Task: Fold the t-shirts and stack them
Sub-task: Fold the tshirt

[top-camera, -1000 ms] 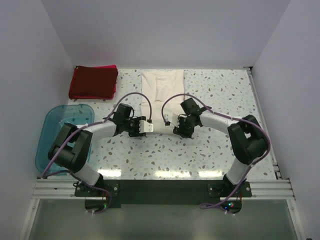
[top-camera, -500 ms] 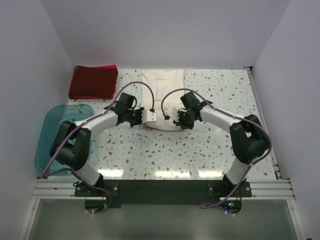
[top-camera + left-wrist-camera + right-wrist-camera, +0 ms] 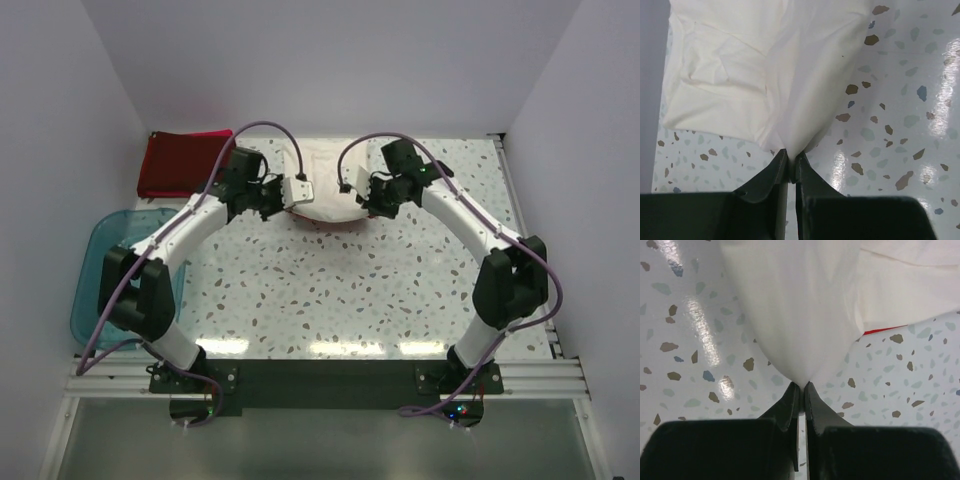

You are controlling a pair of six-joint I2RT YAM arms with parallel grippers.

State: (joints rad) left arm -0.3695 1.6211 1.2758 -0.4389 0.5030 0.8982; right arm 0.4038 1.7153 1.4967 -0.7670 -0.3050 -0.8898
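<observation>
Cream-white soft cloth t-shirt lies at the far middle of the speckled bench. The left gripper is pinched tight on one corner of its near edge and the right gripper on the other, with cloth tenting from each. It's probably light, limp and free-draping. Corner pinches suit it, but uneven tension would skew the fold. The dark red folded shirt sits far left.
</observation>
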